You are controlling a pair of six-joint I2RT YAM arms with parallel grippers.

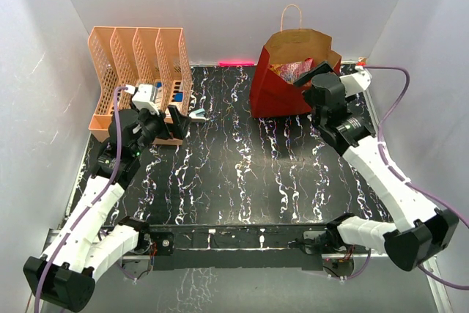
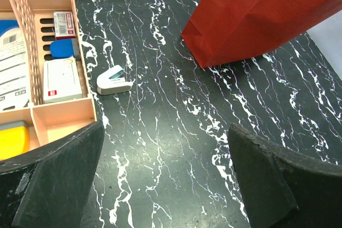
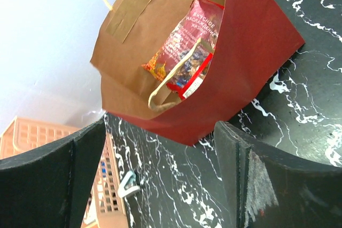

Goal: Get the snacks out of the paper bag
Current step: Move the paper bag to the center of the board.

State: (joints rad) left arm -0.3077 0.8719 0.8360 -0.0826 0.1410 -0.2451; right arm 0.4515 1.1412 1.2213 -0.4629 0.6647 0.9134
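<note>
The paper bag (image 1: 272, 97), red outside and brown inside, stands open at the back right of the table. The red candy bag (image 1: 292, 71) shows in its mouth. In the right wrist view the candy bag (image 3: 188, 41) stands inside the paper bag (image 3: 251, 62), with a tan handle (image 3: 173, 81) folded across it. The smaller packets are hidden. My right gripper (image 1: 314, 77) is open and empty, above the bag's right rim; it also shows in the right wrist view (image 3: 160, 177). My left gripper (image 1: 178, 118) is open and empty beside the rack, far from the paper bag (image 2: 256, 14); it also shows in the left wrist view (image 2: 165, 180).
A peach perforated file rack (image 1: 139, 53) holding small boxes stands at the back left. A small white stapler-like item (image 2: 114, 80) lies on the table next to it. A pink stick (image 1: 236, 62) lies along the back edge. White walls close in the table.
</note>
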